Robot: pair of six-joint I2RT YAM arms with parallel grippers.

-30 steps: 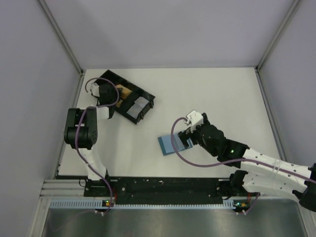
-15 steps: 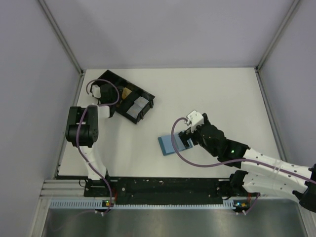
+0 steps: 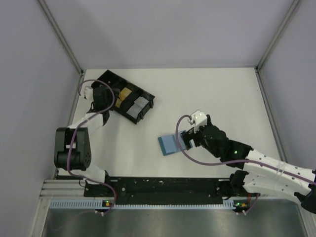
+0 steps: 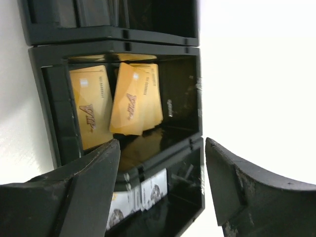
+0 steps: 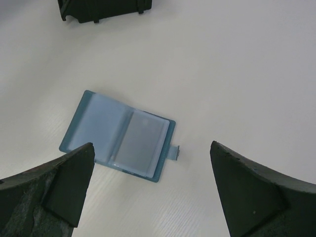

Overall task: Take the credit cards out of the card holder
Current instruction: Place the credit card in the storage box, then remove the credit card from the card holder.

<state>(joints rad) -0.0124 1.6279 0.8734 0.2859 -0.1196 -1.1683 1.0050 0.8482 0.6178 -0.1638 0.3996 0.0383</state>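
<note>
The card holder (image 5: 118,140) lies open and flat on the white table, a blue wallet with two paler panels and a small tab (image 5: 175,153). Its right panel looks greyer; whether a card sits in it I cannot tell. My right gripper (image 5: 152,148) hovers open well above its tab side, touching nothing. From above, the card holder (image 3: 169,144) is left of the right gripper (image 3: 185,140). Gold credit cards (image 4: 131,98) lean in a compartment of the black tray (image 4: 49,98). My left gripper (image 4: 162,148) hangs open over that tray, holding nothing.
Pale printed cards (image 4: 143,195) stand in the tray's nearer compartment. In the top view the black tray (image 3: 148,98) sits at the back left, with the left gripper (image 3: 107,95) at its left end. Grey enclosure walls (image 3: 29,74) close in both sides.
The left gripper has gone from shut to open over the tray, and its arm has swung left and down. The right gripper has barely moved, still to the right of the card holder.
</note>
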